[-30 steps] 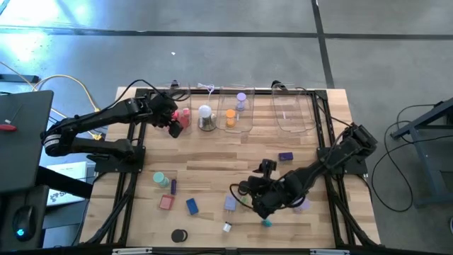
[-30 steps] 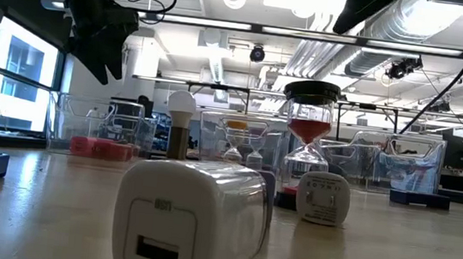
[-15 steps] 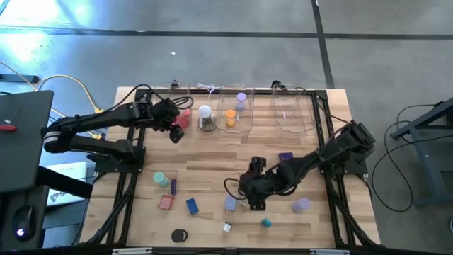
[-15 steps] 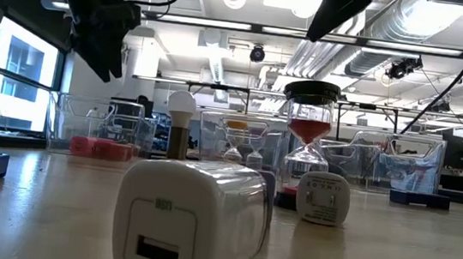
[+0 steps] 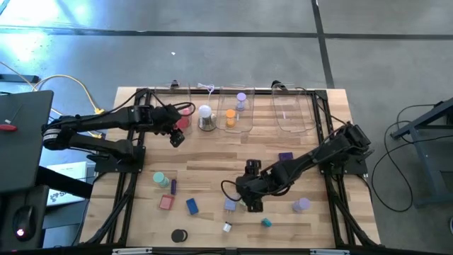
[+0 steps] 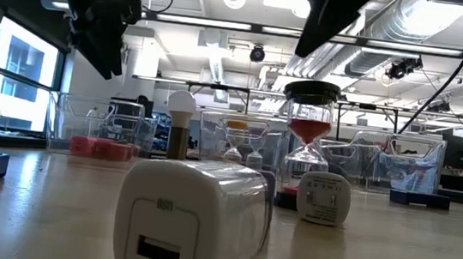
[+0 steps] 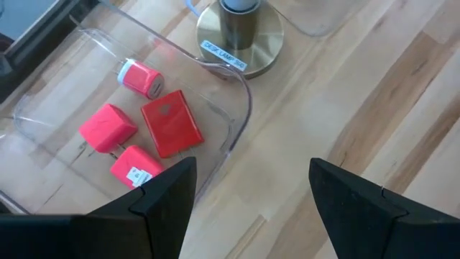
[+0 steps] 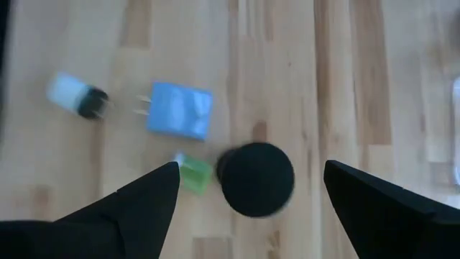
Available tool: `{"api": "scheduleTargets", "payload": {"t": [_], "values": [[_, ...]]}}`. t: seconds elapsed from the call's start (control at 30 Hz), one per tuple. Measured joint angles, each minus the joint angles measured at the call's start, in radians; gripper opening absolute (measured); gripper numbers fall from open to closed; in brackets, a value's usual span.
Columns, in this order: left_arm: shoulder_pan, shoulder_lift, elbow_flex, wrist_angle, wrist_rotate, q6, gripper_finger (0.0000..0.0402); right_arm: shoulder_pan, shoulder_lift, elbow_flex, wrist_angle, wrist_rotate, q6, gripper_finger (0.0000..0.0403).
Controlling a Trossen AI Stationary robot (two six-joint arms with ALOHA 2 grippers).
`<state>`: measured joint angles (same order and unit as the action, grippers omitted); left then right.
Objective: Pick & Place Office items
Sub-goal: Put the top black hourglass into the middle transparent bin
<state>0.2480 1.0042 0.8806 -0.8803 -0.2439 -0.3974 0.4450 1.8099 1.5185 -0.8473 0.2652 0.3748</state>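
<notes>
My left gripper (image 5: 175, 136) hangs open over bare wood just in front of a clear tray (image 7: 237, 122) that holds several red pieces (image 7: 169, 122). Its fingers (image 7: 251, 173) have nothing between them. My right gripper (image 5: 251, 202) hovers open above the middle of the table's near half. Its wrist view looks down on a blue plug block (image 8: 180, 111), a small white and black piece (image 8: 75, 97), a little green piece (image 8: 192, 175) and a black round top (image 8: 255, 180). That black top shows in the gap between the right fingers (image 8: 250, 169), lower down and untouched.
Clear trays (image 5: 236, 110) (image 5: 291, 113) line the far edge, beside a white dome lamp (image 5: 206, 117). Loose on the near left lie a teal cylinder (image 5: 160, 178), a pink block (image 5: 166, 202), a blue block (image 5: 192, 206) and a black disc (image 5: 178, 235). A lavender cylinder (image 5: 301, 205) sits near right.
My right gripper has moved a little toward the table's left edge, rolling as it went. My left gripper has drawn a little toward the near edge, away from the tray of red pieces.
</notes>
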Motion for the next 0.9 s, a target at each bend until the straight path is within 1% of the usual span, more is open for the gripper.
{"api": "scheduleTargets", "payload": {"t": [0.13,0.23,0.4,0.7,0.9], "values": [[-0.024,0.000,0.000,-0.001,-0.023,-0.002,0.0262,0.007,0.014,0.001,0.032,0.031,-0.011,0.0328],[-0.034,0.000,0.000,-0.001,-0.024,-0.004,0.0262,0.005,0.026,0.000,0.017,0.036,-0.008,0.0325],[-0.050,0.000,0.000,-0.002,-0.024,-0.010,0.0262,-0.011,0.062,-0.001,0.008,0.023,-0.012,0.0325],[-0.071,0.000,0.000,-0.002,-0.025,-0.016,0.0262,-0.020,0.064,-0.001,0.014,0.024,0.004,0.0325],[-0.089,0.000,0.000,-0.002,-0.026,-0.022,0.0262,-0.028,0.064,-0.062,0.041,0.003,0.035,0.0325]]}}
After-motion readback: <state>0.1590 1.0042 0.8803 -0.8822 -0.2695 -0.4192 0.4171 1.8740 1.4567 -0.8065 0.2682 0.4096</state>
